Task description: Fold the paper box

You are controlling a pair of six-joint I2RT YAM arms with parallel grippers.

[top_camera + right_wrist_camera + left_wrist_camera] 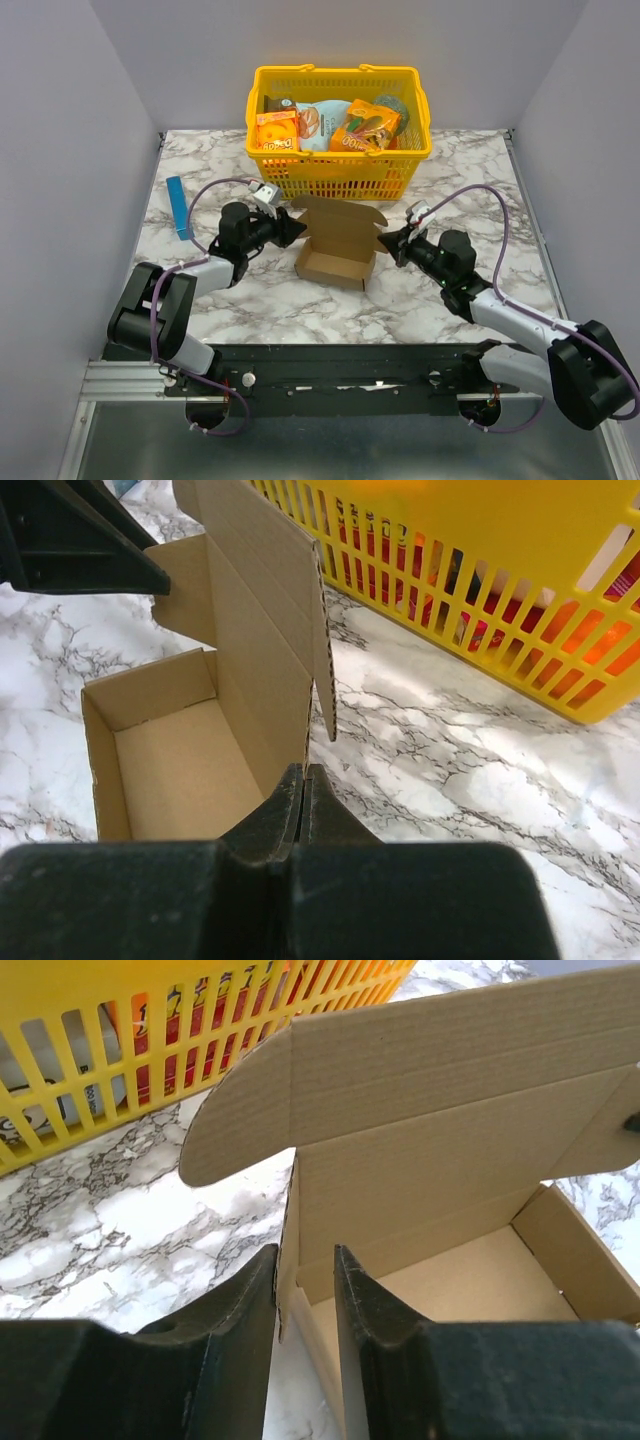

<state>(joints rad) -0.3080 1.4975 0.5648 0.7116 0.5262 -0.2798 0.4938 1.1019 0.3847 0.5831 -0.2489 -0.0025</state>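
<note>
The paper box (340, 245) is a small brown carton standing open on the marble table, its lid flap upright at the back. My left gripper (298, 228) is at its left wall. In the left wrist view the fingers straddle that wall of the box (420, 1160); the left gripper (306, 1252) is partly open, with a gap between the inner finger and the wall. My right gripper (385, 243) is at the right wall. In the right wrist view the right gripper (303, 770) is shut on the edge of the box (180, 770).
A yellow basket (340, 160) with orange snack boxes (277, 131) stands just behind the carton, also seen as the basket (100, 1050) and the basket (480, 570). A slim blue box (178, 207) lies at the left of the table.
</note>
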